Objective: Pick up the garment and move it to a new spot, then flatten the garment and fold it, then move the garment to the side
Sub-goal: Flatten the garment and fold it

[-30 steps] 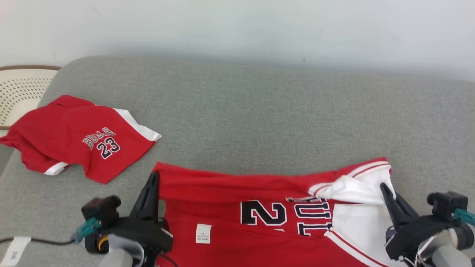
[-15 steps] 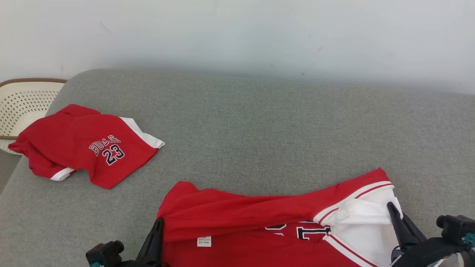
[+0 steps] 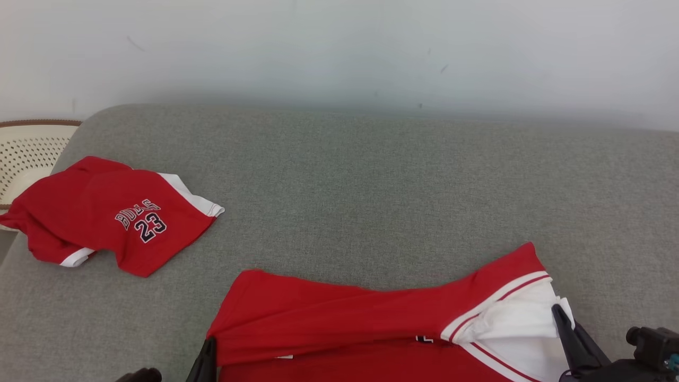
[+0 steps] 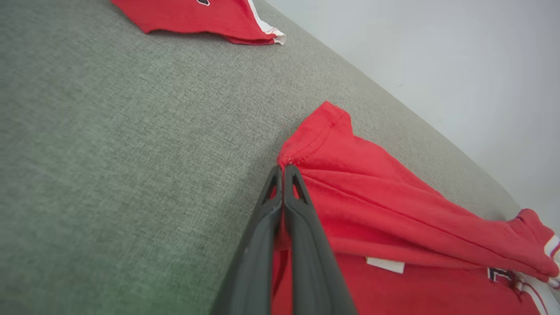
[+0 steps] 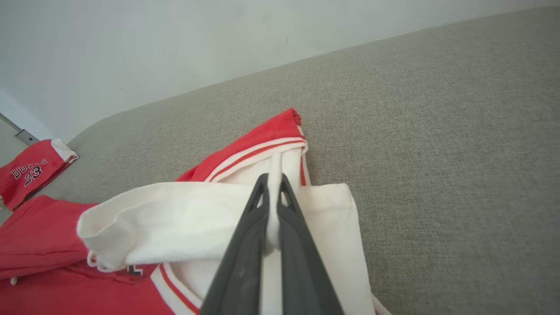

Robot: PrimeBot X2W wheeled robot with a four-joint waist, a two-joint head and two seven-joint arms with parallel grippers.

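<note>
Cream perforated basket (image 3: 32, 154), contents unclear, beside shorts (image 3: 106, 212); jaws clamp red garment (image 3: 345, 313).

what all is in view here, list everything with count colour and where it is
jersey: one, red with white side panel and trim, near edge of the cushion, stretched between the two grippers
shorts: one, red with white trim, printed with a 23, left side of the cushion
cushion: one, grey fabric, under both garments
basket: one, cream, perforated, brown rim, far left beyond the cushion
wall: one, white, behind the cushion
left gripper: one, dark, shut on the jersey's red edge
right gripper: one, dark, shut on the jersey's white fabric
</note>
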